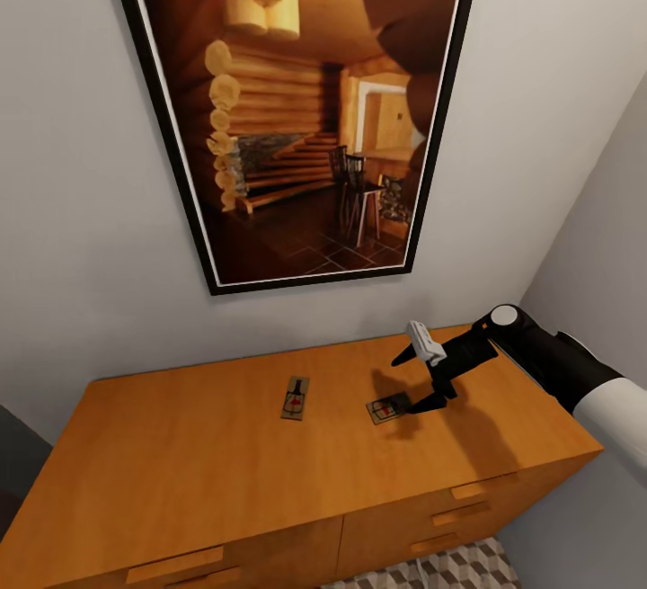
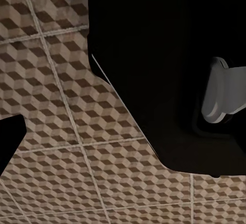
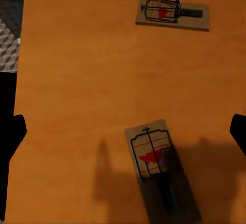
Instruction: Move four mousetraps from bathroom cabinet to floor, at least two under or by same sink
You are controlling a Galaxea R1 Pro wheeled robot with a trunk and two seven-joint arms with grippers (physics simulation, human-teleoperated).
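Right gripper [image 1: 422,380] hovers over the orange-brown cabinet top [image 1: 198,454], fingers spread wide and pointing down, nothing between them; its lower fingertip [image 1: 429,404] sits just beside the nearer mousetrap [image 1: 388,409], though whether it touches the board I cannot tell; from the right wrist camera that same mousetrap [image 3: 160,170] lies flat between the two dark finger edges, red mark and wire bar showing, half under the gripper's shadow; the second mousetrap [image 3: 172,14] lies flat as well, well apart from the first, farther along the cabinet top [image 3: 77,80]; in the head view this second mousetrap [image 1: 295,397] rests near the middle of the top, left of the first one; drawer fronts with slim bar handles [image 1: 174,565] run along the cabinet's front face; above it a black-framed picture [image 1: 296,103] of a log interior hangs on the pale wall [image 1: 72,211]; a patch of cube-patterned bathroom floor [image 1: 431,571] peeks out below the cabinet; over on the left wrist camera the bathroom floor [image 2: 56,147] tiles with pale grout lines spread beneath a large black body of the robot [image 2: 164,55]; one dark fingertip [image 2: 9,139] of the left gripper shows at the edge, and whether that gripper is spread or closed I cannot tell.
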